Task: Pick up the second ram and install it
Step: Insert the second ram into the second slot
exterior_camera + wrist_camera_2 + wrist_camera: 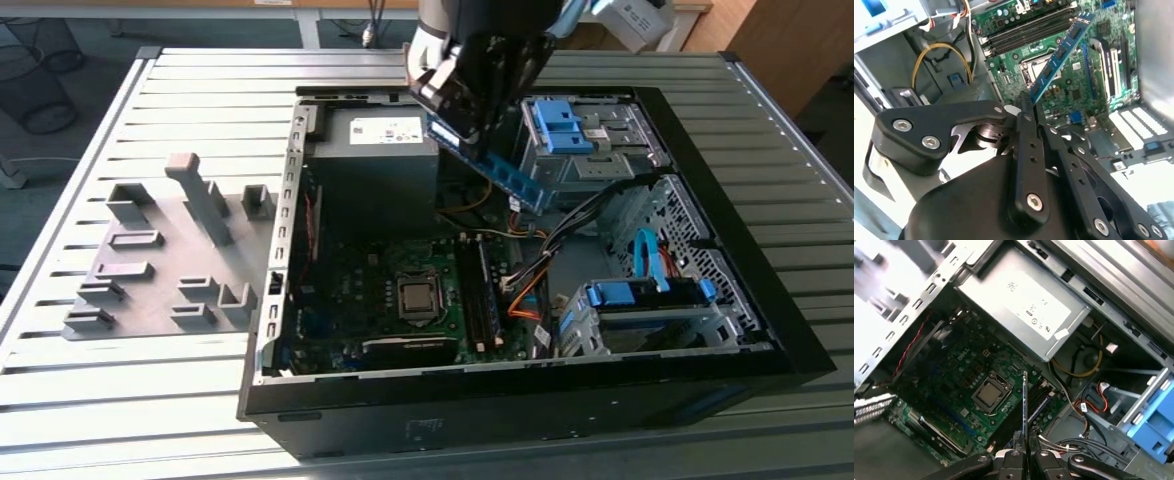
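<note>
Gripping the second ram [1059,55], tool [1024,456] above open case [721,330], slatted table [134,400]

One pincer [467,110] gripping one ram stick [1059,55]; below it one open computer case [747,330] with one motherboard [954,385], one CPU socket [418,297], one grey power supply [1024,305]; two blue drive brackets [563,125] beside and below the pincer.
</note>
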Available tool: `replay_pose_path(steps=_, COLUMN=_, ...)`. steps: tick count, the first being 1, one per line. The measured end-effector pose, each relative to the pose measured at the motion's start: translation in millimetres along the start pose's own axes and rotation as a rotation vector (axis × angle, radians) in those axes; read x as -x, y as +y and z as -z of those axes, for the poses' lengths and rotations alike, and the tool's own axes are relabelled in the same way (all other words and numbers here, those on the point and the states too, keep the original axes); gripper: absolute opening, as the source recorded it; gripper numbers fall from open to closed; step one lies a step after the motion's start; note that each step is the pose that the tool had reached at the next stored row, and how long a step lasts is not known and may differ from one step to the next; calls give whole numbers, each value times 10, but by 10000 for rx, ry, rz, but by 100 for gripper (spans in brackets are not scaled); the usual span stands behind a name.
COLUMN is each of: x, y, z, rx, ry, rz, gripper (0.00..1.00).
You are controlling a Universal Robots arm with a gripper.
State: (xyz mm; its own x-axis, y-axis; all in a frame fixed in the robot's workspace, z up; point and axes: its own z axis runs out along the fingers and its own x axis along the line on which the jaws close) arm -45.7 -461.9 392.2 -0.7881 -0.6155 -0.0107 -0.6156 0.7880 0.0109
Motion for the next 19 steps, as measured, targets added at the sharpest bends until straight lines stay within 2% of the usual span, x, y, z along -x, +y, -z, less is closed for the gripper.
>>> replay_pose_path(steps=19, x=0, y=0, z=-38, rx=-49, ry=-28, rz=-3427, gripper=14)
